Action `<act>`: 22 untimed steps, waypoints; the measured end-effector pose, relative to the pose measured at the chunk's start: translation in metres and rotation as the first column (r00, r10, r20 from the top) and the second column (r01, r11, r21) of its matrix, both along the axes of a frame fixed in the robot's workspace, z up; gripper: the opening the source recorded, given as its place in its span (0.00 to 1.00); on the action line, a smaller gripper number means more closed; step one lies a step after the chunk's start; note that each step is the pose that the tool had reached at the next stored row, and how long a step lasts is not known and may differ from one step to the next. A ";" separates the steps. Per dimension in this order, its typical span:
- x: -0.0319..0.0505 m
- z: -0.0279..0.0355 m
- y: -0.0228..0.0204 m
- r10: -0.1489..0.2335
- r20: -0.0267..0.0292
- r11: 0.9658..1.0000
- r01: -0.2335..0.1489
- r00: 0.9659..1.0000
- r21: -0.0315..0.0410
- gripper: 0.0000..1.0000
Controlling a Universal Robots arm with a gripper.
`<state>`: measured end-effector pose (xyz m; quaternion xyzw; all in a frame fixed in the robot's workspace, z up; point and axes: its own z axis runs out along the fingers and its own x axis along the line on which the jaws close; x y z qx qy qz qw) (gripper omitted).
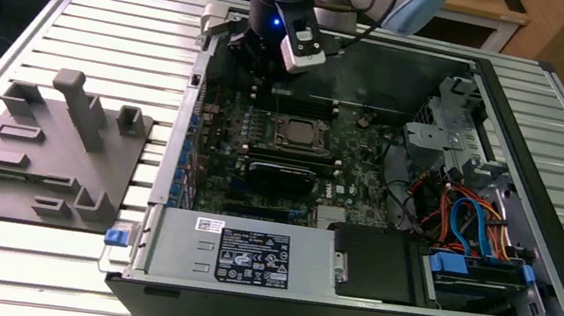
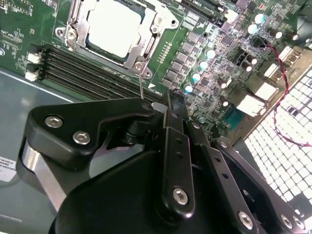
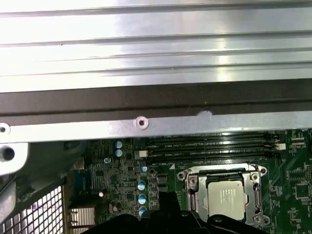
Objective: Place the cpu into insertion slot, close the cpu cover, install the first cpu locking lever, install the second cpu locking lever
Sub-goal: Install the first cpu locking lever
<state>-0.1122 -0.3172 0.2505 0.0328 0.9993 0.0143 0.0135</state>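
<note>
The cpu [image 3: 225, 195] is being shown seated in the insertion slot [image 3: 184, 174], with the cpu cover [image 3: 253, 195] lying flat around its metal top. The gripper [image 2: 171, 100] is being held just beside the slot, above the motherboard [image 2: 204, 44]. A thin metal rod [image 2: 141, 87] is being seen rising from the slot's corner up to the gripper. The gripper is standing fully shut.
</note>
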 end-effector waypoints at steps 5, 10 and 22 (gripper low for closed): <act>0.0000 0.0000 0.0003 0.000 0.000 1.000 0.000 1.000 0.000 0.10; 0.0000 0.0000 0.0008 0.000 0.000 1.000 0.000 1.000 0.000 0.10; 0.0010 0.0033 0.0046 0.000 0.000 1.000 0.000 1.000 0.000 0.10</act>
